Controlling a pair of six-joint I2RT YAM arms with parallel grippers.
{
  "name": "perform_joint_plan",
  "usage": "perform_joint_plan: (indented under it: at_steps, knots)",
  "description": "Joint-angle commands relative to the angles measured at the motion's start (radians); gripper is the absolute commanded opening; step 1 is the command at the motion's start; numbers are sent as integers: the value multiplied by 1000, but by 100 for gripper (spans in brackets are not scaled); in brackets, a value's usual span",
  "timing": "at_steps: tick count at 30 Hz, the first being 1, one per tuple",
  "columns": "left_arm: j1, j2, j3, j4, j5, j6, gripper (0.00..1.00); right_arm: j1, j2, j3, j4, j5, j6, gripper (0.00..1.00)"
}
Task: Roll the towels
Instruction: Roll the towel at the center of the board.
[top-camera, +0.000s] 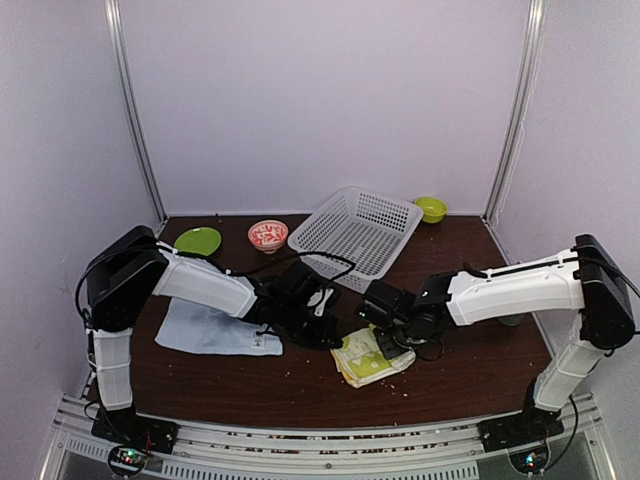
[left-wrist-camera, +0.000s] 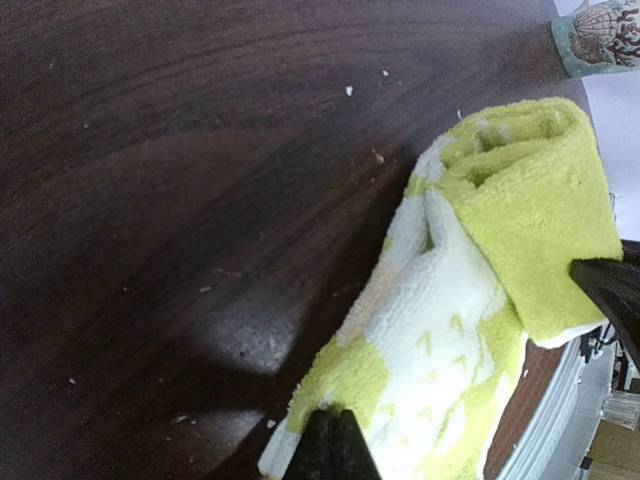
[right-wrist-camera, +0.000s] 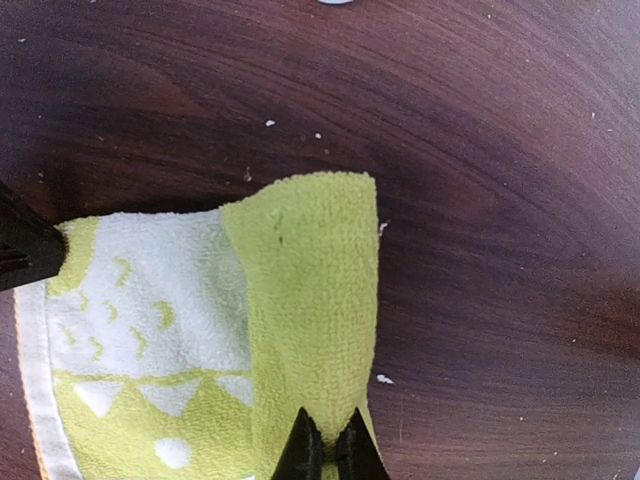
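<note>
The right gripper (right-wrist-camera: 325, 452) pinched the green towel's (right-wrist-camera: 300, 300) rolled fold; the left gripper (left-wrist-camera: 333, 448), pressed together, touched its edge. Rolling toward nine o'clock in the right wrist view would probably need even, tight turns.

Both arms reach inward from their outer shoulders, forearms nearly level, wrists bent so the pincers point downward. The left gripper (top-camera: 325, 328) has its jaws pressed tight together, with no gap at the tips in its own wrist view. The right gripper (top-camera: 388, 338) sits close beside it, just to that pincer's right, and is likewise closed, its fingertips (right-wrist-camera: 303, 440) all but meeting
</note>
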Motion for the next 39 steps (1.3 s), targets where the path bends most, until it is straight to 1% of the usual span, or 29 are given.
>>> perform_joint_plan:
  at_steps: [1,7,15,19,26,34,39]
  knots:
    - [-7,31,-26,-41,-16,2,0,-12,-7,-13,-41,78,-33,0]
    - [-7,30,-25,-42,-13,1,0,-12,31,5,-80,144,-47,0]
    - [-7,31,-17,-34,1,-7,0,17,95,39,-68,144,-30,0]
    - [-7,31,-17,-31,9,-12,0,47,135,67,-56,124,-14,0]
    - [-7,29,-28,-20,15,-14,0,68,136,61,-6,65,13,0]
    - [-7,24,-37,-11,14,-18,0,71,85,19,63,-7,8,14]
    - [-7,25,-41,-9,12,-19,0,70,71,13,75,-31,6,16]
